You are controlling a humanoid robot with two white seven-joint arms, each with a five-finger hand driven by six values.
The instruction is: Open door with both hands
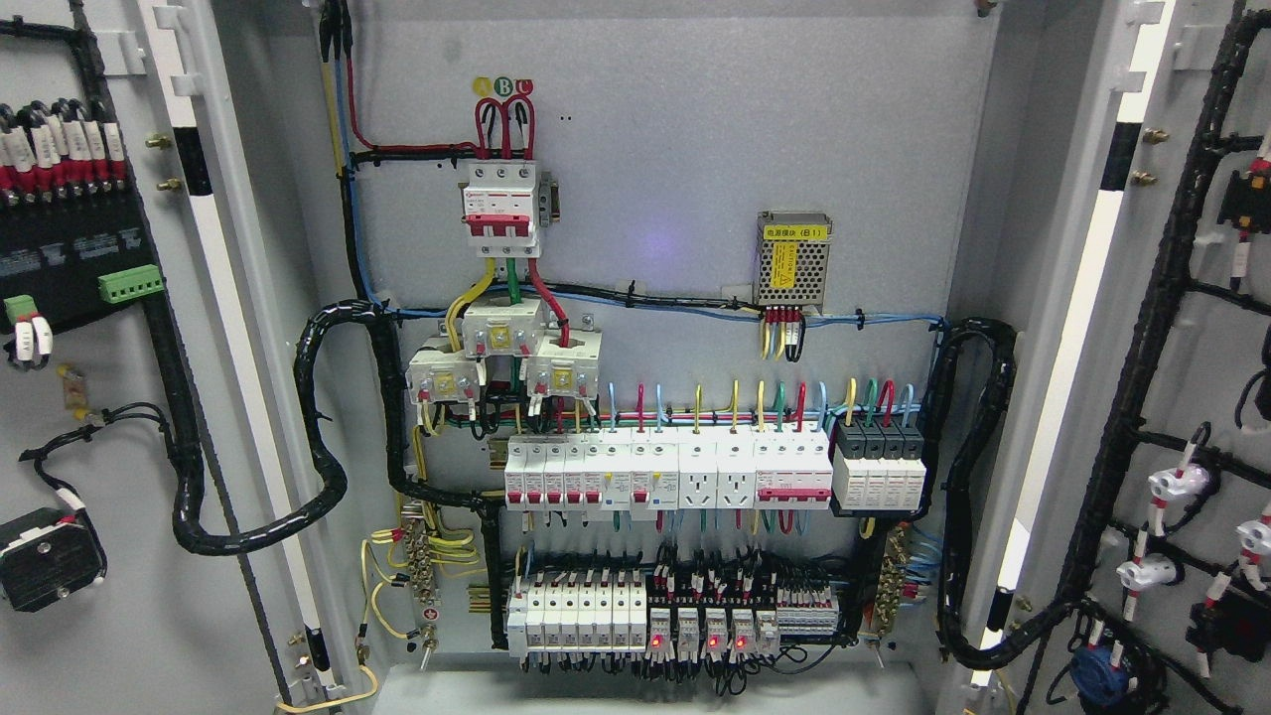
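An electrical cabinet fills the head view with both doors swung wide. The left door (109, 417) shows its inner face with black wiring and a green terminal block (131, 283). The right door (1206, 328) shows its inner face with black cable looms and white connectors. Between them the grey back panel (695, 159) carries a red-and-white main breaker (503, 207), rows of white breakers (665, 469) and a perforated metal power supply (793, 260). Neither of my hands nor any arm shows in this view.
Thick black cable bundles (328, 437) loop from the left door into the cabinet, and another bundle (968, 497) runs down the right side. The cabinet's grey floor (645, 690) lies along the bottom edge. Several small red lamps (713, 643) glow on the lowest row.
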